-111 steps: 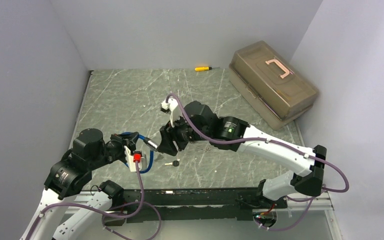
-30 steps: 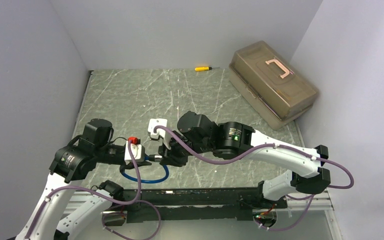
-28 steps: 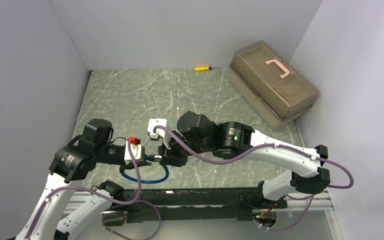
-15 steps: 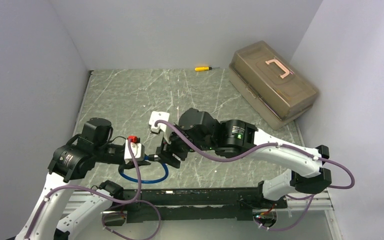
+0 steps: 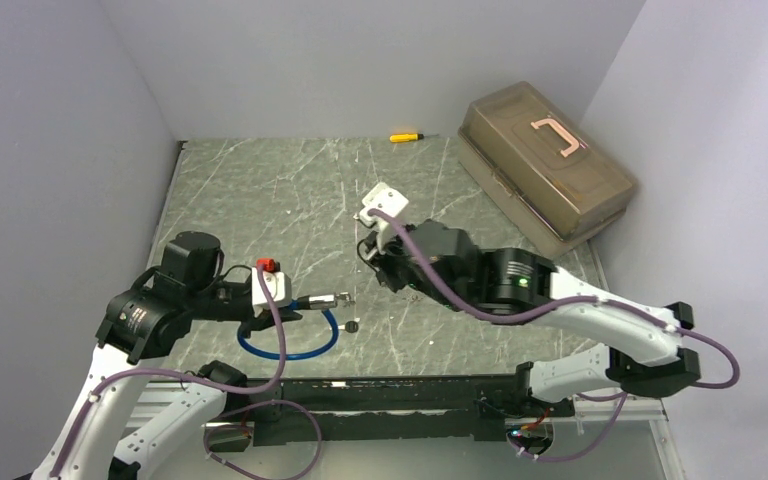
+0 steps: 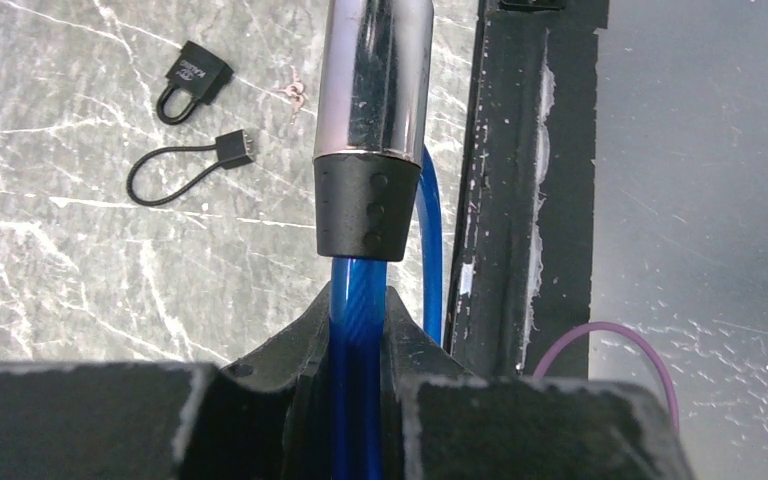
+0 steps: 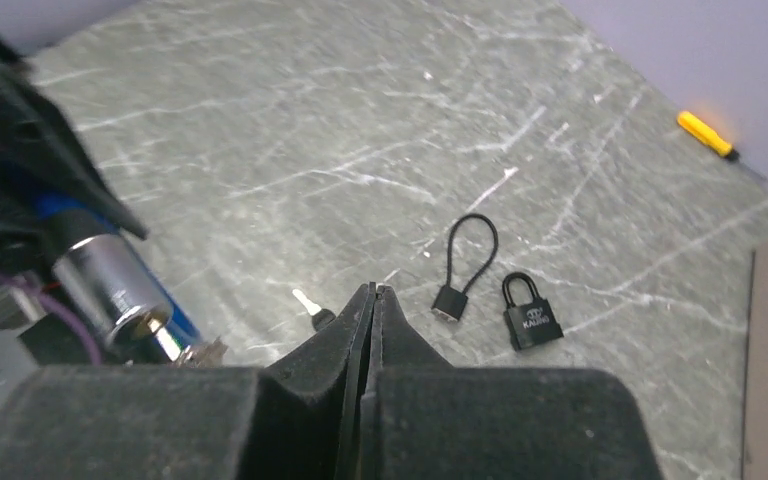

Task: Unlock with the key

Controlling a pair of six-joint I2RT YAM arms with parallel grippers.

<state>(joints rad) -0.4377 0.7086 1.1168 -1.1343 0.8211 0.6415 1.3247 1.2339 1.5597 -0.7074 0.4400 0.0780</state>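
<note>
Table (image 5: 260, 190) bears one key (image 5: 352, 325), one screwdriver (image 5: 405, 137), one toolbox (image 5: 545, 170).

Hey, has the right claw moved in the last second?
Yes. The right claw, now shut, has pulled away from the cable lock and up the table, toward the brown toolbox at the far right.

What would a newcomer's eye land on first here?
The blue cable lock with a chrome cylinder, pinched by its cable in the left gripper at the front left, stands out. The right gripper hangs shut and empty over the grey marbled table, a small black padlock and a black wire loop lying ahead of it. A translucent brown toolbox with a pink handle sits at the far right.
</note>
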